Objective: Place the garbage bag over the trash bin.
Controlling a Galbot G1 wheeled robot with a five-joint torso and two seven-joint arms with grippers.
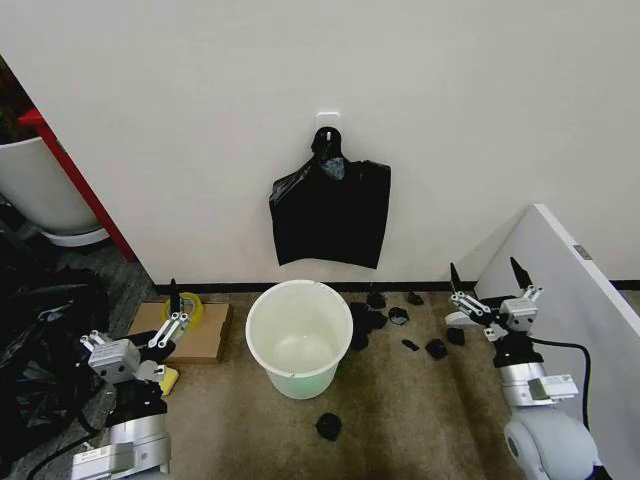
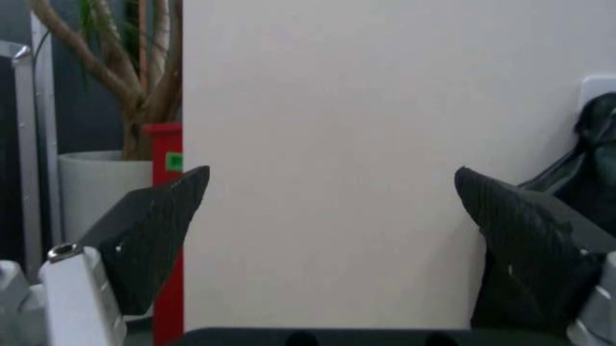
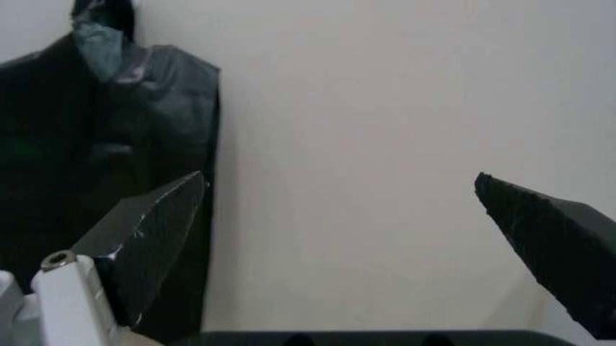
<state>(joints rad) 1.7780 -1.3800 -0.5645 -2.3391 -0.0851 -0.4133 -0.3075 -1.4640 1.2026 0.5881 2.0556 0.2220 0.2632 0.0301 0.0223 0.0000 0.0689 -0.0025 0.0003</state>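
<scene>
The trash bin [image 1: 298, 338], a round white bucket with a pale green base, stands open and empty on the brown carpet by the wall. The garbage bag hangs on the wall. My left gripper [image 1: 130, 315] is held up high to the bin's left, open with nothing between its fingers; in the left wrist view this gripper [image 2: 330, 176] faces the bare wall. My right gripper [image 1: 484, 270] is open to the bin's right; in the right wrist view that gripper [image 3: 339, 179] points at the wall.
The flat black bag hangs knotted from a wall hook above the bin. Crinkled black plastic [image 1: 40, 340] is heaped at far left. A cardboard box [image 1: 195, 335] with a yellow tape roll, black scraps [image 1: 328, 426], a white panel [image 1: 570, 290] and a large white pot [image 1: 40, 190] stand around.
</scene>
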